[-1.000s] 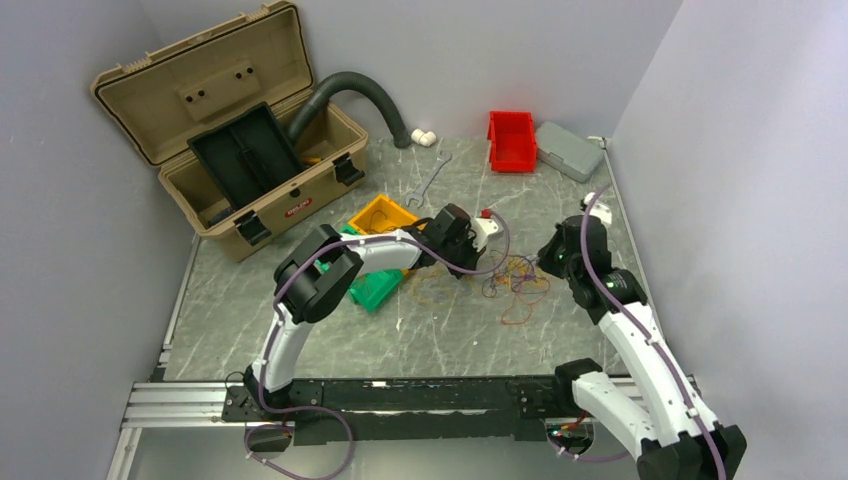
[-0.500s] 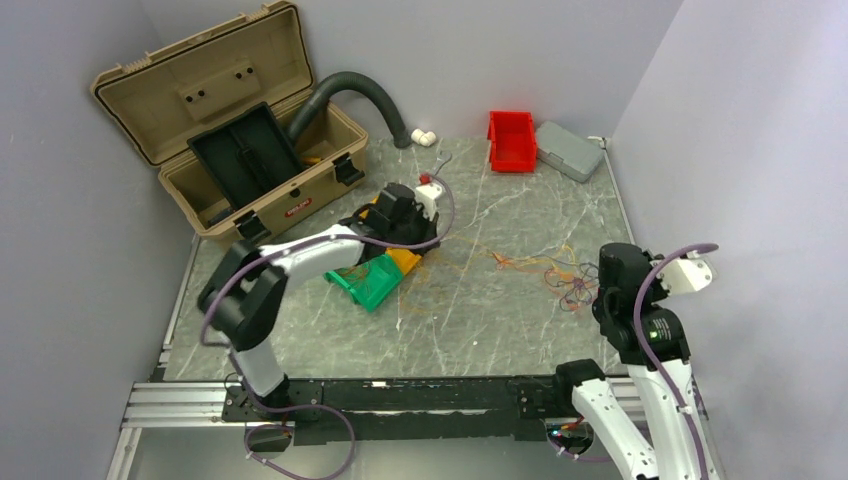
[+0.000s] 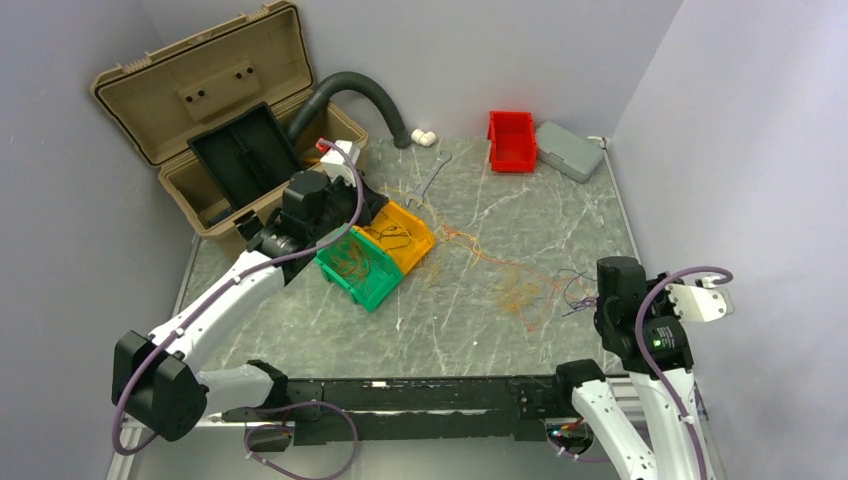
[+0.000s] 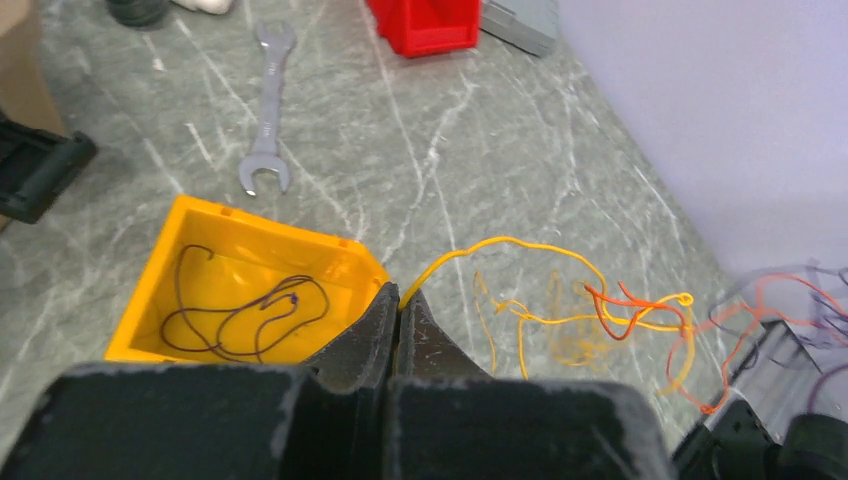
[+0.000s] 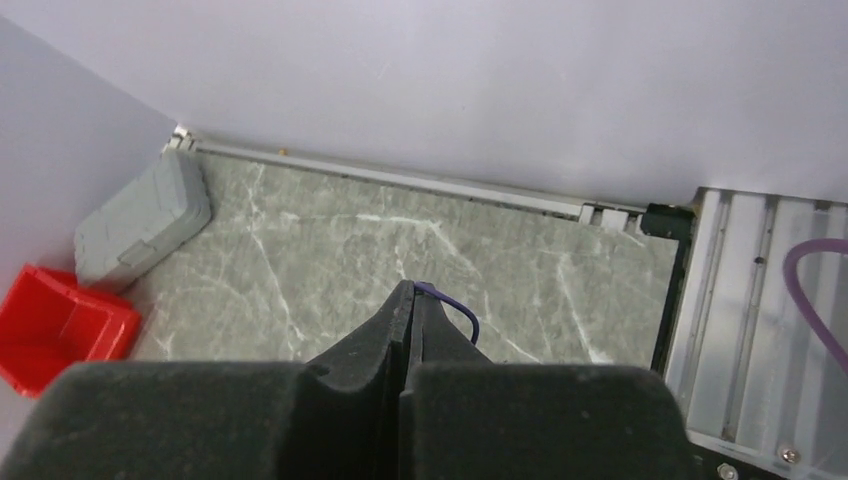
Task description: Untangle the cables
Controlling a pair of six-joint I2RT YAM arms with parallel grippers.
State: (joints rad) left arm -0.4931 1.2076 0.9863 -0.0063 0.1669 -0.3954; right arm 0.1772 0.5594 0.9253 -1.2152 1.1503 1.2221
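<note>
Pulled left gripper [image 3: 368,207] back toward toolbox [image 3: 200,80] since half a second ago, dragging cables [image 3: 520,285] out thinner across table [image 3: 450,325].

Top view: strung from beside yellow bin [image 3: 405,235] over to right gripper [image 3: 606,292], densest part nearer the right.

Left wrist: clamped tight on one yellow wire [image 4: 500,243]; orange-red snarl [image 4: 630,305] further along; dark wire [image 4: 240,315] lying loose in the bin.

Right wrist: pinched together on a purple wire [image 5: 455,305], rest of bunch out of sight.

Best to keep both pinches firm, pull apart slow and low, stop once snarl cinches, then regrip nearer the knot.
</note>
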